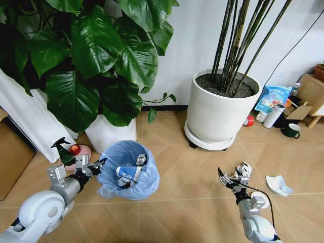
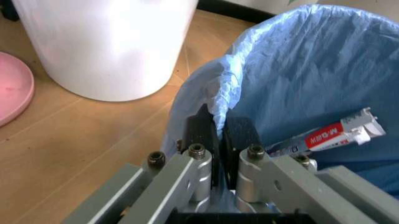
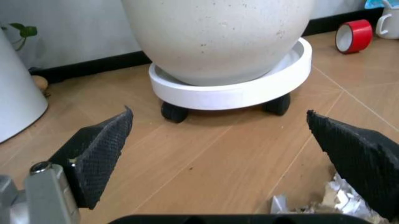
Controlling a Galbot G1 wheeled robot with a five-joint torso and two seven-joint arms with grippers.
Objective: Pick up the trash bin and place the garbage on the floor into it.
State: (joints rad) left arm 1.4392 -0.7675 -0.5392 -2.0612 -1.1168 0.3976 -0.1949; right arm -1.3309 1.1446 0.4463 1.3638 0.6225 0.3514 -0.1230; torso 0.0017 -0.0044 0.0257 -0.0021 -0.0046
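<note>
Left pincer grips the trash bin rim beside the garbage.

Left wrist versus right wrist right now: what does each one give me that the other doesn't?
Left wrist alone: the left claw shut on the blue bag at the trash bin rim, a white tube wrapper inside, and a pink dish. Right wrist alone: the right claw open above the floor, a crumpled wad below it, the wheeled pot base and red tape roll. Both share the wood floor.
</note>
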